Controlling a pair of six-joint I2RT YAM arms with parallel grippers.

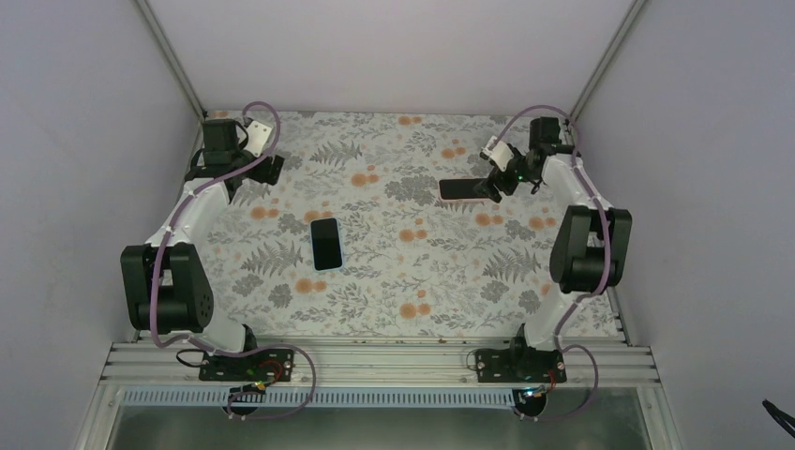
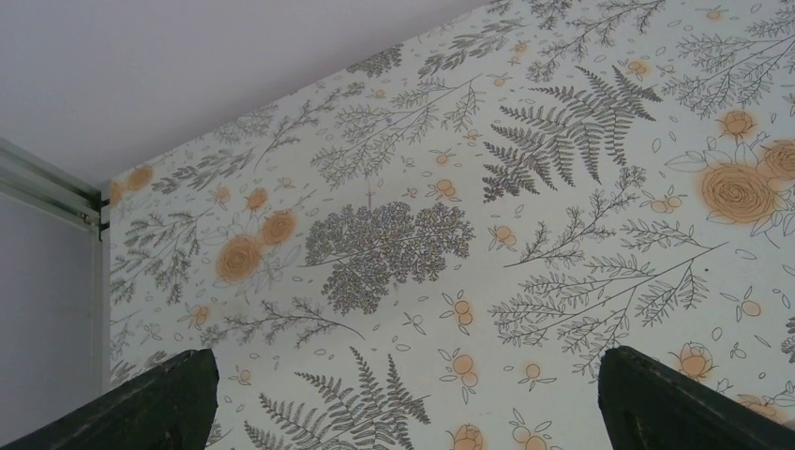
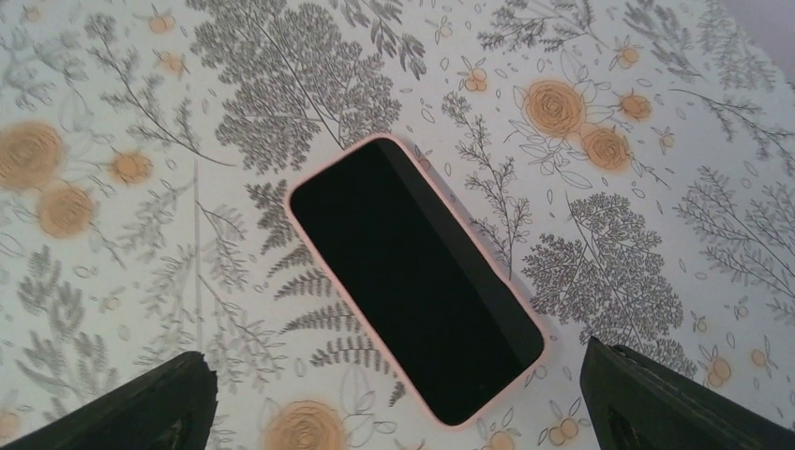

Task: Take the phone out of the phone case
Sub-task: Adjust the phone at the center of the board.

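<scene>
A black phone with a thin light edge lies flat left of the middle of the flowered table, apart from both grippers. A pink phone case lies flat at the back right; in the right wrist view it shows a pink rim round a dark inside, and I cannot tell for sure whether anything is in it. My right gripper hovers over the case's right end, open and empty; the case lies below its fingers. My left gripper is open and empty over the back left of the table.
The flowered mat covers the table. Grey walls stand at the back and both sides, with a metal corner post close to the left gripper. The metal rail with the arm bases runs along the near edge.
</scene>
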